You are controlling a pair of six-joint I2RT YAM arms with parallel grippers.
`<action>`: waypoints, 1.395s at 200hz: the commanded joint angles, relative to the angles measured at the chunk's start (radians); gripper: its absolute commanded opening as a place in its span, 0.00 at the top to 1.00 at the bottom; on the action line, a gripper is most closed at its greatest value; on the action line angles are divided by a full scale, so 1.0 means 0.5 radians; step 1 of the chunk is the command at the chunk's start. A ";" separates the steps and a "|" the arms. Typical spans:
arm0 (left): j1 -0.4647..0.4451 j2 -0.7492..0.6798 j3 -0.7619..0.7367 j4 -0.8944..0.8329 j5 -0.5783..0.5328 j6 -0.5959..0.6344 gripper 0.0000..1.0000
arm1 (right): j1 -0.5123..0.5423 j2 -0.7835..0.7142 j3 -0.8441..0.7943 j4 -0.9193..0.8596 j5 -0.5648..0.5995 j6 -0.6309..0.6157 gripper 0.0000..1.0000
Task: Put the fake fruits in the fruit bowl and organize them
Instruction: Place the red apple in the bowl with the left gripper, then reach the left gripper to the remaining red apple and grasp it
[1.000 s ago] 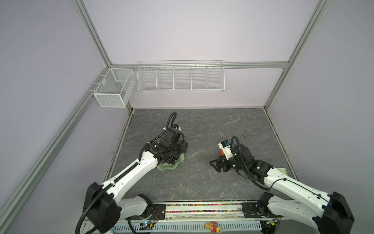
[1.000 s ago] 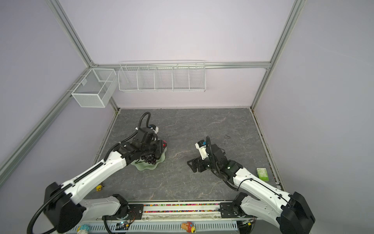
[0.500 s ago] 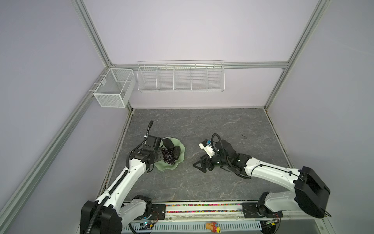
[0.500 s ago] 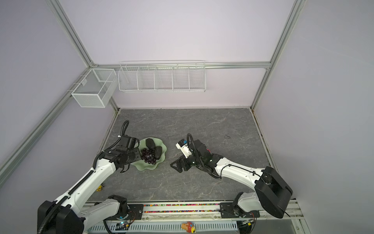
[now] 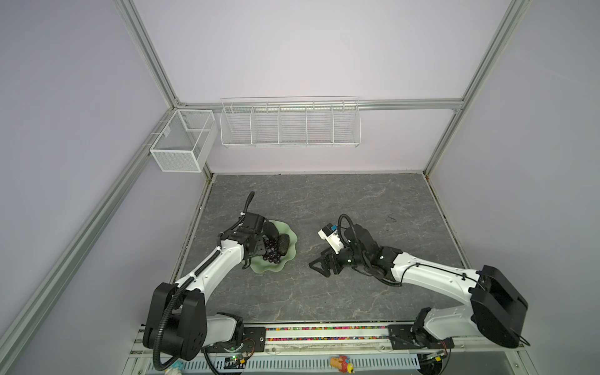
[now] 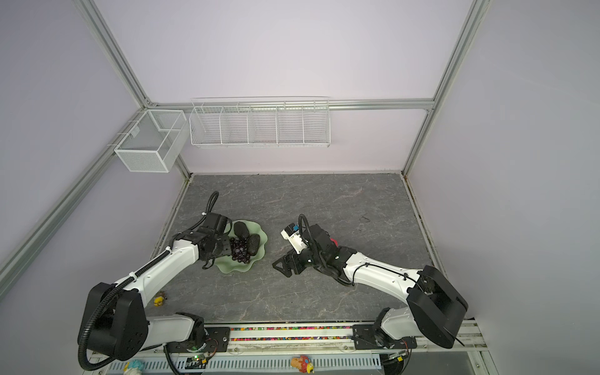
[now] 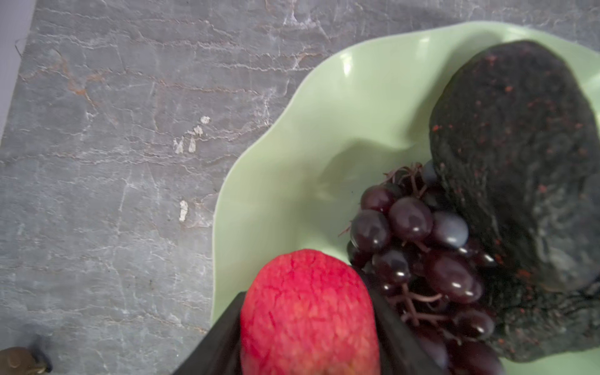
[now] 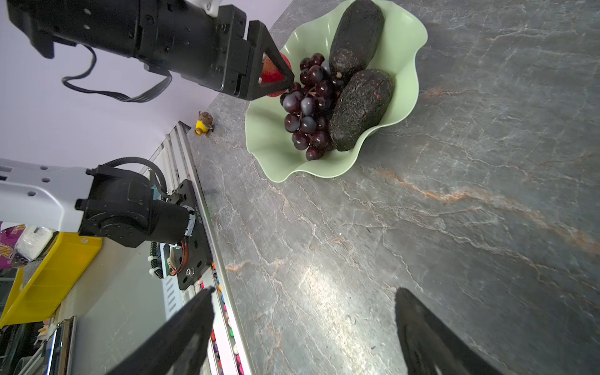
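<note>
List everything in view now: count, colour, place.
pale green wavy fruit bowl: one, green, on grey table
blackish rough oval avocados: two, black, in the bowl
dark purple grape bunch: one, purple, in bowl beside avocados
small red apple: one, red, held by left gripper over bowl
red thing: one, red, mostly hidden behind right arm
small yellow toy figure: one, yellow, near table's front edge
white wire baskets: two, white, back wall and left rail
left gripper: one, black, closed on apple
right gripper: one, black, open, empty, right of bowl
</note>
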 commanded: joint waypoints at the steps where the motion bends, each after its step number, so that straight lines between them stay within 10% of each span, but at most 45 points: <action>1: 0.015 0.019 0.054 0.018 -0.045 0.011 0.40 | 0.011 -0.022 0.020 0.000 0.018 -0.027 0.12; 93: 0.015 -0.172 0.111 -0.055 0.011 0.049 0.35 | 0.010 -0.104 -0.026 -0.020 0.084 -0.031 0.12; 160: -0.350 -0.326 0.205 0.198 0.666 0.358 0.33 | -0.117 -0.432 -0.252 -0.181 0.357 0.149 0.11; 200: -0.911 0.199 0.551 0.510 0.728 0.407 0.27 | -0.419 -0.896 -0.553 -0.520 0.611 0.327 0.11; 279: -1.278 1.494 1.718 0.231 0.783 0.529 0.24 | -0.751 -1.687 -0.701 -1.228 0.793 0.437 0.11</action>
